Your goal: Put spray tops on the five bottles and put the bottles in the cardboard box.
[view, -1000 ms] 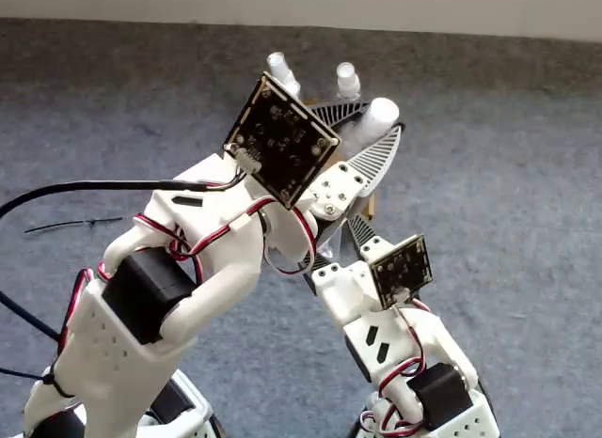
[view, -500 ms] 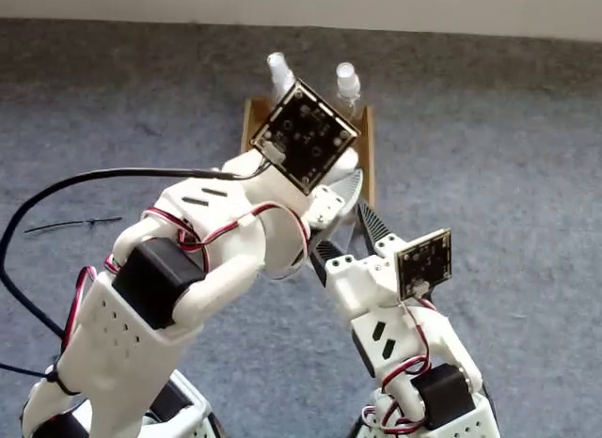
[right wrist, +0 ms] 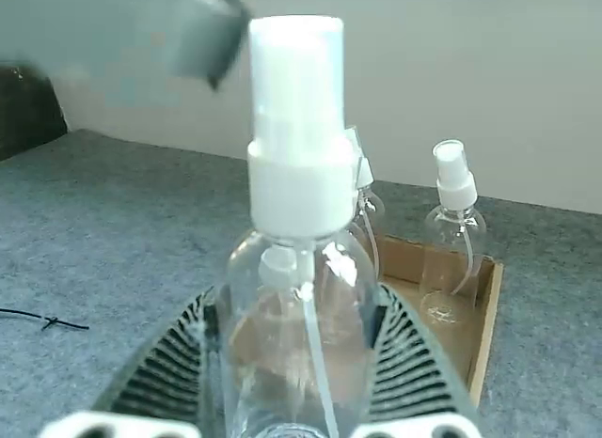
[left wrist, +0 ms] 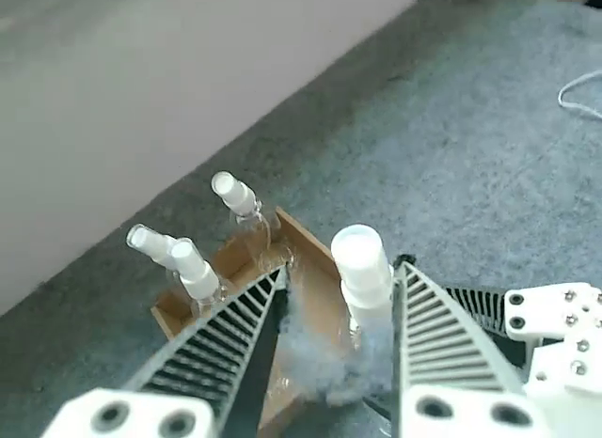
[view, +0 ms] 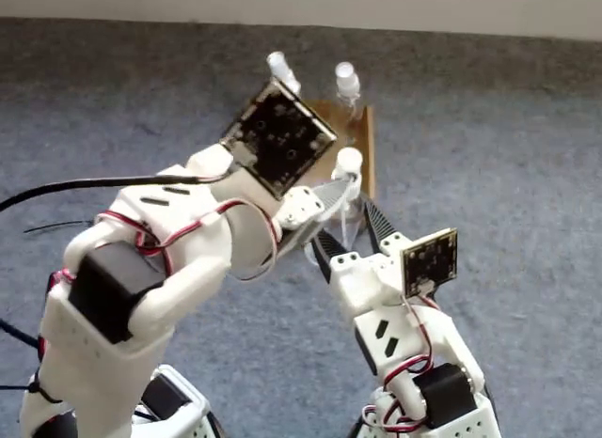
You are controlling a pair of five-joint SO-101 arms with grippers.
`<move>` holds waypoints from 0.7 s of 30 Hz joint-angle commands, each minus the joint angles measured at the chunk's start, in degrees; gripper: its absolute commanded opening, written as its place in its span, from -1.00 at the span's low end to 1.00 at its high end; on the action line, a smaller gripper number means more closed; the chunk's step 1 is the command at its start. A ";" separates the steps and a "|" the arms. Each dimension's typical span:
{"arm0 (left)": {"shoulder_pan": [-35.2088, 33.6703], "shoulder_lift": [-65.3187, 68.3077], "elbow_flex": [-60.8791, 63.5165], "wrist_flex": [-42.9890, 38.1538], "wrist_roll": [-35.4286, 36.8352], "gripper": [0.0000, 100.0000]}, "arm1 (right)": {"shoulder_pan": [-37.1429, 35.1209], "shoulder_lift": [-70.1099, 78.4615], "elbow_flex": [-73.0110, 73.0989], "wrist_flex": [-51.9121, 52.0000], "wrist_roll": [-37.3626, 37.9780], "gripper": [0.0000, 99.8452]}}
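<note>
A clear bottle [right wrist: 293, 353] with a white spray top [view: 348, 161] stands upright between the fingers of my right gripper [right wrist: 296, 306], which is shut on the bottle's body. My left gripper [left wrist: 340, 272] straddles the same spray top [left wrist: 362, 264] from above with its fingers open, a gap showing on one side. In the high view the right gripper [view: 346, 226] sits just in front of the cardboard box [view: 365, 128], and the left gripper [view: 331, 195] hangs beside the top. The cardboard box [left wrist: 315, 250] holds three capped bottles [left wrist: 193, 264].
Grey carpet covers the table, with a pale wall [left wrist: 113, 90] behind the box. A black cable tie [view: 71, 225] lies at the left, and the left arm's black cable [view: 94, 186] runs above it. A white cord [left wrist: 578, 86] lies on the carpet.
The left arm came down from above the box and drew back toward the near side, its gripper now open around the spray top. The right gripper has closed on the bottle.
</note>
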 commanded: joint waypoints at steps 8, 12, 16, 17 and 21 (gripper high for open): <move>-0.57 0.48 -1.10 -2.55 -3.16 -0.66 | 0.75 -0.04 -0.48 -1.27 -0.18 -0.99; -0.57 0.48 3.21 -5.36 -3.16 -0.66 | 0.75 -0.04 -0.48 -1.27 -0.18 -0.99; -0.57 0.48 3.74 -8.26 -3.16 -0.66 | 0.75 -0.04 -0.48 -1.19 -0.18 -0.99; -0.57 0.48 3.74 -9.32 -3.16 -0.66 | 0.75 -0.04 -0.48 -1.19 -0.18 -0.99; -0.57 0.57 3.74 -11.52 -3.16 -0.66 | 0.75 0.04 -0.48 -1.19 -0.18 -0.99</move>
